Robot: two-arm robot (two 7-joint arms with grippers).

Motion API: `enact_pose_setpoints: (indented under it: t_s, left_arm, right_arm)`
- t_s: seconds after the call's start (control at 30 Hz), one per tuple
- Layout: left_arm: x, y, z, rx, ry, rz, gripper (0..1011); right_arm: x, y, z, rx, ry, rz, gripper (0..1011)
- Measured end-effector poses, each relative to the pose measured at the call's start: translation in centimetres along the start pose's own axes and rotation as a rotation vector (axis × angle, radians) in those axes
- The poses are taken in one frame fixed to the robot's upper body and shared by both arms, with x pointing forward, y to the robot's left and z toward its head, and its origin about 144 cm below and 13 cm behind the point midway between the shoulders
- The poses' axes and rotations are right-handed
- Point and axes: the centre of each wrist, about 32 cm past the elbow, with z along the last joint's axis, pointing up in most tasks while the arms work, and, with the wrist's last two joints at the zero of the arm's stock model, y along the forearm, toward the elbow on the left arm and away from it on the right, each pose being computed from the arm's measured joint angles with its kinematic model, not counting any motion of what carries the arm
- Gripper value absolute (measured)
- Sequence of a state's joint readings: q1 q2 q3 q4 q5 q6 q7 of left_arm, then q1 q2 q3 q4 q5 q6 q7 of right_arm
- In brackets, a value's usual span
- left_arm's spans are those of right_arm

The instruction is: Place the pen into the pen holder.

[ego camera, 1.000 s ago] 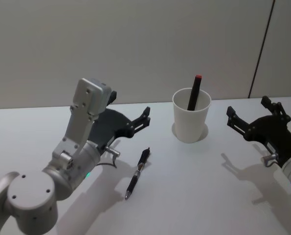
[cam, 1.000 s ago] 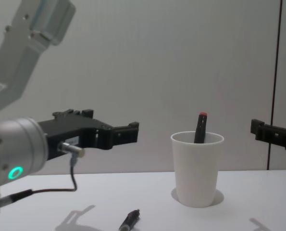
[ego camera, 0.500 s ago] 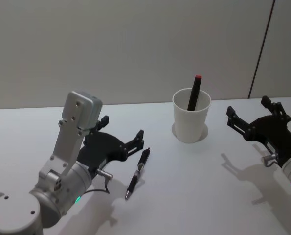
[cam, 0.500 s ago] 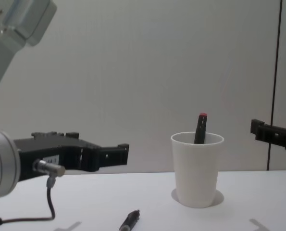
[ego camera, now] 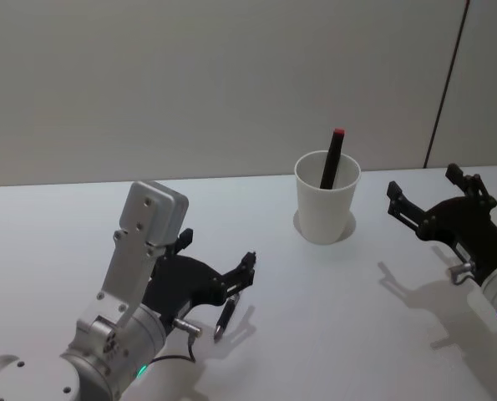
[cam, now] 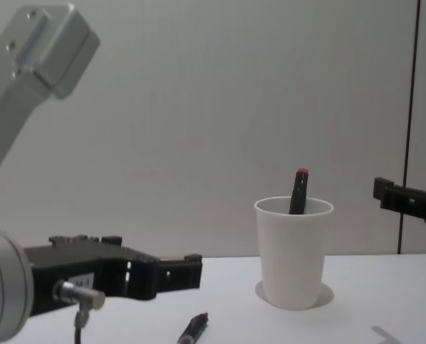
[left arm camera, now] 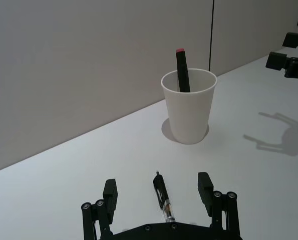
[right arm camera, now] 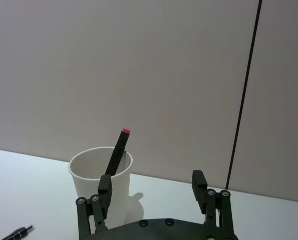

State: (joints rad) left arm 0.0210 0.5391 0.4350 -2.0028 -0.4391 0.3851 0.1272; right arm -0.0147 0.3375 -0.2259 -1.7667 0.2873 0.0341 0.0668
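Left gripper (left arm camera: 158, 188) is spread wide open and holding nothing, and the pen (left arm camera: 164, 202) lies flat on the table (ego camera: 340, 326) right between its two fingers, barrel pointing straight out from the palm. Beyond the fingertips, a little off to the right, stands the pen holder (left arm camera: 189, 107), upright, with a dark red-topped marker (left arm camera: 182, 70) already leaning inside it.

This looks like the grasp step, and here's what it wants, I'd say: come straight down so both fingers reach the table either side of the barrel, then close across it near the middle. Pinch too near one end and the pen could swing when it's lifted. A centred hold should leave a free end to drop past that marker.

Right gripper (ego camera: 423, 182) sits idle on the far side of the cup from the left one, fingers spread, empty.

The wrist camera gives the line-up, pen centred in the gap. The chest view adds height: the fingers hang above the table with the pen's end lower down. From the head, the gripper covers much of the pen, with the tip poking out on the near side.
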Motion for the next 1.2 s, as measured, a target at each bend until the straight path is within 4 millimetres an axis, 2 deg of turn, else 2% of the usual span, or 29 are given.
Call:
enact_pose_setpoints:
  t_s: [0.77,1.2]
  left_arm:
    - [-1.6,-0.4,-2.0,0.112,0.031,0.001,1001]
    - [-1.6,-1.1,-2.1,0.166,0.033,-0.036,1001]
  right_arm:
    - [0.0,0.0,0.0,0.0,0.0,0.0,1001]
    - [0.0,0.0,0.0,0.0,0.0,0.0,1001]
